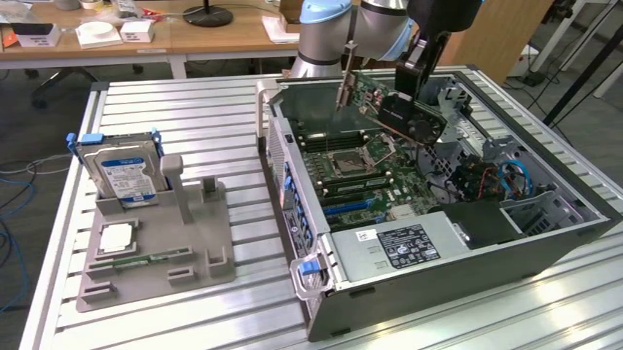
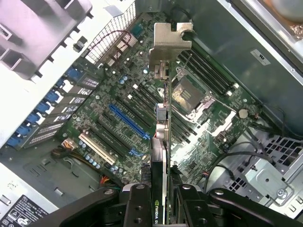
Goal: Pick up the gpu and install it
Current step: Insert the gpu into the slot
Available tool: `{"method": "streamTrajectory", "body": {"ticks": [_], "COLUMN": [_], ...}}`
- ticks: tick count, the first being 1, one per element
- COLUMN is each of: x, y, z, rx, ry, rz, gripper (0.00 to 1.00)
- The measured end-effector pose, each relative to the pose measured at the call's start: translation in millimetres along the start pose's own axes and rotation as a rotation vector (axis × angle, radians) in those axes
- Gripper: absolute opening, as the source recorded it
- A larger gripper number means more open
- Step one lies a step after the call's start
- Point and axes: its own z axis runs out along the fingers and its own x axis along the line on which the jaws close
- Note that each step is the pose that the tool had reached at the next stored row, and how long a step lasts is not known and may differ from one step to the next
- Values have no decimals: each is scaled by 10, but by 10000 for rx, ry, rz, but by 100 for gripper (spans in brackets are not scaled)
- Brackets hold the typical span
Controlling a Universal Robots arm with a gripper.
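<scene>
The gpu (image 1: 395,109), a green card with a black cooler and a silver end bracket, hangs tilted in the air above the open computer case (image 1: 526,240). My gripper (image 1: 413,69) is shut on its upper edge. In the wrist view the gpu (image 2: 163,123) runs edge-on away from my gripper (image 2: 163,198), its bracket (image 2: 169,40) at the far end. Below it lies the motherboard (image 2: 142,109) with a blue expansion slot (image 2: 128,122), and the card is well clear of the board.
A grey holder (image 1: 156,248) on the slatted table carries a blue-labelled hard drive (image 1: 122,171), a processor and a memory stick (image 1: 151,257). Inside the case are a power supply (image 1: 404,248), a drive cage and blue cables (image 1: 511,179). Desks stand behind.
</scene>
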Motion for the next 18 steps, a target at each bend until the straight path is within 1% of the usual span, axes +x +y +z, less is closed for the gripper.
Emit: {"method": "streamTrajectory", "body": {"ticks": [18], "x": [0], "y": [0], "z": [0], "rx": [-36], "ry": [3], "rz": [-875], "gripper": [26]}}
